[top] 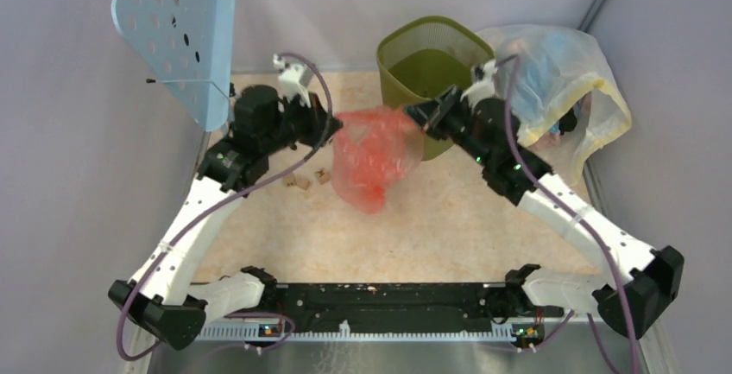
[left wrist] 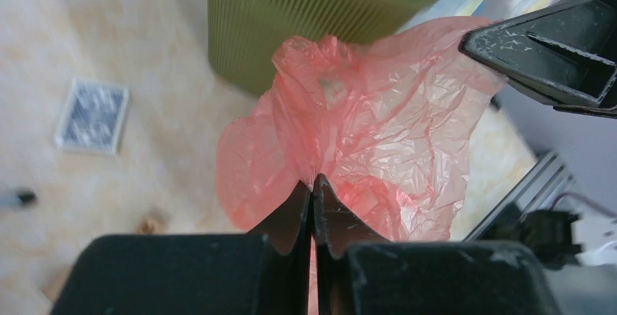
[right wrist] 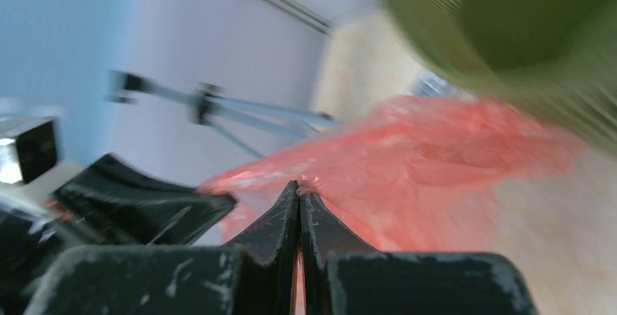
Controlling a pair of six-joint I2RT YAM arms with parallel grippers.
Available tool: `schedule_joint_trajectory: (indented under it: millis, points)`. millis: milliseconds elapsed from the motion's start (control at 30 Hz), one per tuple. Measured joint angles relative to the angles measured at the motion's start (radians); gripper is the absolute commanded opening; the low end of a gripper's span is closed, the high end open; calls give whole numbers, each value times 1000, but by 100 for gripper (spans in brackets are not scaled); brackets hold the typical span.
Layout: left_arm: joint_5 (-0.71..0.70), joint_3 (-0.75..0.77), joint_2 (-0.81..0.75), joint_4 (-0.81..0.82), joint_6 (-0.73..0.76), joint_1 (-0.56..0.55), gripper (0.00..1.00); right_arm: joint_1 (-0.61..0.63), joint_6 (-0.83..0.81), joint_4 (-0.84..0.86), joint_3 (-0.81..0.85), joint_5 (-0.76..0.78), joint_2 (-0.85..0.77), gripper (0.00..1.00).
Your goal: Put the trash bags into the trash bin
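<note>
Thin translucent red-orange plastic bag, crinkly, limp: held up betw. both grippers, outside the bin, just beside its near-left wall. Top edge pulled roughly level from one gripper to the other; rest sags down to a rounded point. Can't tell if the low end touches the table.

Left gripper: on the bag's left top edge. Left wrist cam shows the fingertips pressed together w/ film pinched betw. them, the bag spreading away beyond.

Right gripper: on the bag's right top corner, right by the bin wall. Right wrist cam blurred, but the tips meet w/ red film caught at the seam. So both pairs are closed on plastic.

Olive-green plastic wastebasket w/ mesh sides and rounded-square rim: upright at the far side of the table, centre-right, mouth open to the top cam. Nothing red inside it.

Large clear-yellowish bag stuffed w/ coloured items: just right of the bin, touching it or nearly; slumped at the far right corner.

Pale blue perforated panel: tilted, far left, well apart from the bin.

Beige speckled tabletop: a few small brown bits lie near the left gripper. Small blue-patterned card lies flat, left of the bin in the left wrist cam.
</note>
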Motion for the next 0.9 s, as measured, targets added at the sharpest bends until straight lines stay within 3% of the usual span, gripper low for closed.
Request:
schedule_joint_trajectory:
  millis: [167,267,467,567,700,800,900]
  points:
    - [-2,385,13,1,15,0,6,0,-203,-135,484,-97,14,0]
    - [-4,420,-68,58,14,0,7,0,-261,-163,540,-105,-43,0]
    - [-31,170,-262,107,11,0,6,0,-277,-262,280,-50,-192,0]
    - [-39,-44,-278,111,-3,0,5,0,-253,-337,60,-29,-205,0]
    - [-39,-265,-243,53,-31,0,6,0,-237,-465,-108,-24,-187,0]
    - [-39,-284,-221,-15,-43,0,8,0,-239,-513,-112,-14,-197,0]
    - [-34,-156,-210,-67,-43,0,9,0,-264,-551,-28,-13,-209,0]
